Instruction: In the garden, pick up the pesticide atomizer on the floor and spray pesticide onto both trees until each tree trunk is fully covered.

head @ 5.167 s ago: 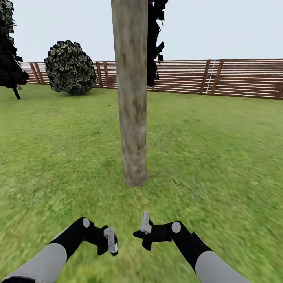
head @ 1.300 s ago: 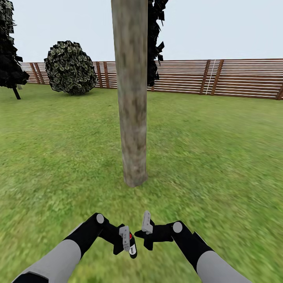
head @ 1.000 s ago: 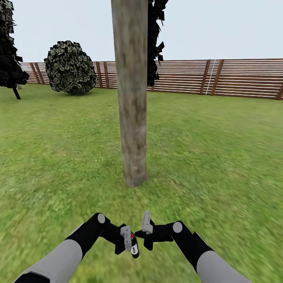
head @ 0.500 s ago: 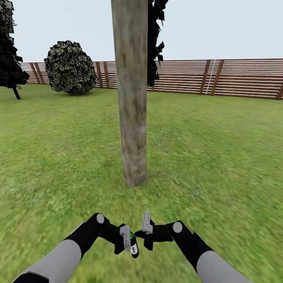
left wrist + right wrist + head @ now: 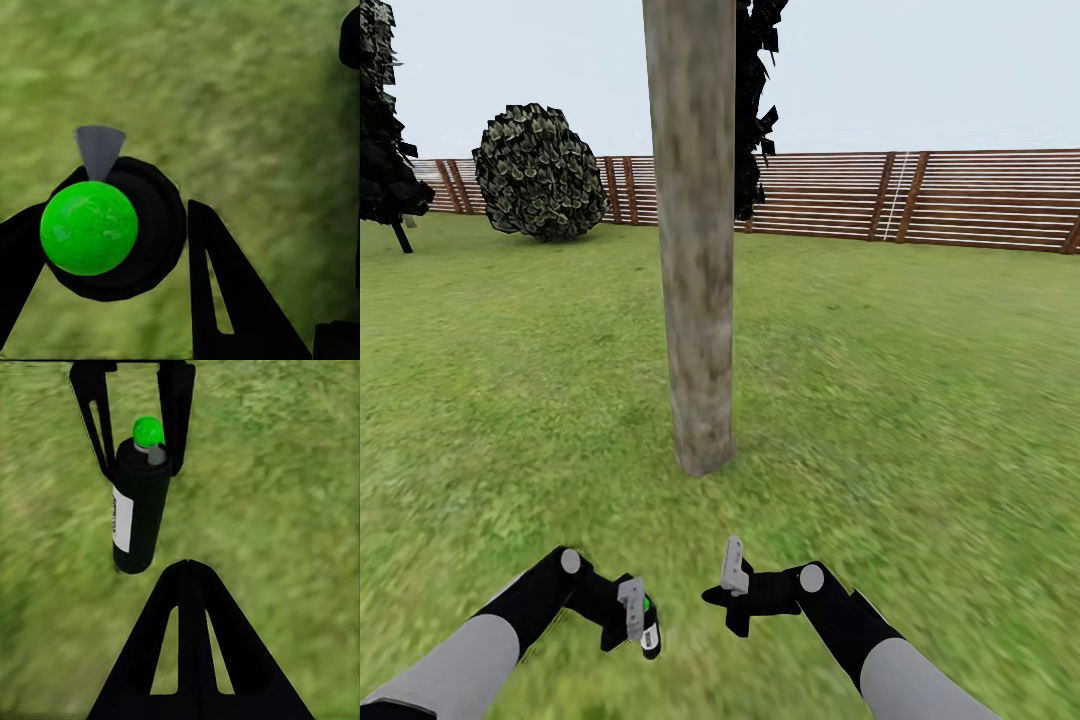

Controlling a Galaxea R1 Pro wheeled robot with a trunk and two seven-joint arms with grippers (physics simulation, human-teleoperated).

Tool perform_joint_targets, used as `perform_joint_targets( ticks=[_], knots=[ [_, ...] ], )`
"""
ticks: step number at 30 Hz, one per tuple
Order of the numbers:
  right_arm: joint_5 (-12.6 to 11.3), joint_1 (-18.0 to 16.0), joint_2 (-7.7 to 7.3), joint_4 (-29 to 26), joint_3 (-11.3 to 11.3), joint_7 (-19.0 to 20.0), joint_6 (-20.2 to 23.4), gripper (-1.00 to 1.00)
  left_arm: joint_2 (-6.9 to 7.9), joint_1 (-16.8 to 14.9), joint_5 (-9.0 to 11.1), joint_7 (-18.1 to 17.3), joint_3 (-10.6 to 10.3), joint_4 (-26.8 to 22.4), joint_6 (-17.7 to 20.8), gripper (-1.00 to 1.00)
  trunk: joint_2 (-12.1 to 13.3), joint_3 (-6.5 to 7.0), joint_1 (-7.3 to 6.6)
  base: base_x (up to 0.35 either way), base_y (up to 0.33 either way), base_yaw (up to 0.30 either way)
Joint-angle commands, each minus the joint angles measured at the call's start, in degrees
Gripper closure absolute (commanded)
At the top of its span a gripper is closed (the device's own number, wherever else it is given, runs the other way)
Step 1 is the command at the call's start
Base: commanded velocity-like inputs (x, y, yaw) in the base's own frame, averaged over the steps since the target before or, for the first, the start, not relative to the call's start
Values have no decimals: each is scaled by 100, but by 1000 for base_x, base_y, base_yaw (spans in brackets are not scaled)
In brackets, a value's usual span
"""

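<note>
lawn (image 5: pixel 920 400): wide green floor | tree trunk (image 5: pixel 695 250): stands straight ahead, ready to spray | left gripper (image 5: pixel 640 620): fingers squeeze the black atomizer (image 5: pixel 140 506), green top up, so it stays steady | right gripper (image 5: pixel 732 572): fingers closed, holding nothing

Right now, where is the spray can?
In the head view the spray can sits low, gripped in the left claw, over grass short of the tree trunk.

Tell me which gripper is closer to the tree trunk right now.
Right. The right gripper sits almost straight in front of the tree trunk, empty. The left gripper is lower and off to the left, clamping the atomizer, so slightly farther back.
</note>
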Motion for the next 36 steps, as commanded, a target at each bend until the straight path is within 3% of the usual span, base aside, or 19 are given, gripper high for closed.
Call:
perform_joint_targets(
  ticks=[1,3,4,8,13,16,19,20,24,26,27,28,30,31,32,33,36],
  knots=[
    [53,-2,-5,-3,-6,2,-32,100,116,6,-21,1,-18,-9,-66,100,-2,-5,-1,0,0,0],
    [51,-2,-12,3,-6,3,-33,100,235,11,-30,11,-23,-6,-66,100,-2,-5,-1,0,0,0],
    [50,-2,-12,4,-6,2,-33,-100,256,10,-33,16,-22,-5,-66,100,-2,-5,-1,0,0,0],
    [45,-2,-73,13,-6,3,-38,-100,522,-15,-86,76,-39,-1,-27,100,-2,-5,-1,0,0,0],
    [51,-2,-126,39,3,0,-38,-100,584,-4,-378,116,-49,-11,-13,100,-2,-5,-1,0,0,0],
    [40,-2,-404,214,-6,-108,-52,-100,551,4,-924,166,-15,-23,16,100,-2,-5,-1,0,0,0],
    [24,3,-600,519,-29,-452,-57,-100,535,5,-1063,485,47,-22,74,100,-2,-5,-1,0,0,0],
    [13,5,-747,904,-36,-1004,-59,-100,528,5,-1073,966,184,13,194,100,-2,-5,-1,0,0,0],
    [-11,6,-878,1837,-40,-2439,-64,-100,504,12,-777,1901,686,117,350,100,-2,-5,-1,0,0,0],
    [-26,12,-893,2332,-41,-3418,-67,-100,476,13,-448,2274,996,309,379,100,-2,-5,-1,0,0,0],
    [-31,13,-892,2431,-41,-3663,-69,-100,465,12,-358,2362,1064,377,384,100,-2,-5,-1,0,0,0],
    [-47,18,-874,2660,-44,-4420,-78,-100,428,9,-65,2685,1250,594,393,100,-2,-5,-1,0,0,0],
    [-132,33,-827,2777,-57,-5070,-129,-100,373,7,229,3108,1368,764,413,100,-2,-5,-1,0,0,0],
    [-296,62,-777,2823,-79,-5404,-208,-100,315,6,409,3425,1415,843,463,100,-2,-5,-1,0,0,0],
    [-707,124,-708,2864,-134,-5736,-340,-100,205,6,645,3841,1462,912,669,100,-2,-5,-1,0,0,0],
    [-1247,163,-676,2881,-183,-5907,-433,-100,83,6,838,4154,1489,932,1120,100,-2,-5,-1,0,0,0],
    [-2409,197,-701,2898,-234,-6047,-520,-100,-144,-1,1289,4488,1507,907,2269,100,-2,-5,-1,0,0,0]
  ],
)
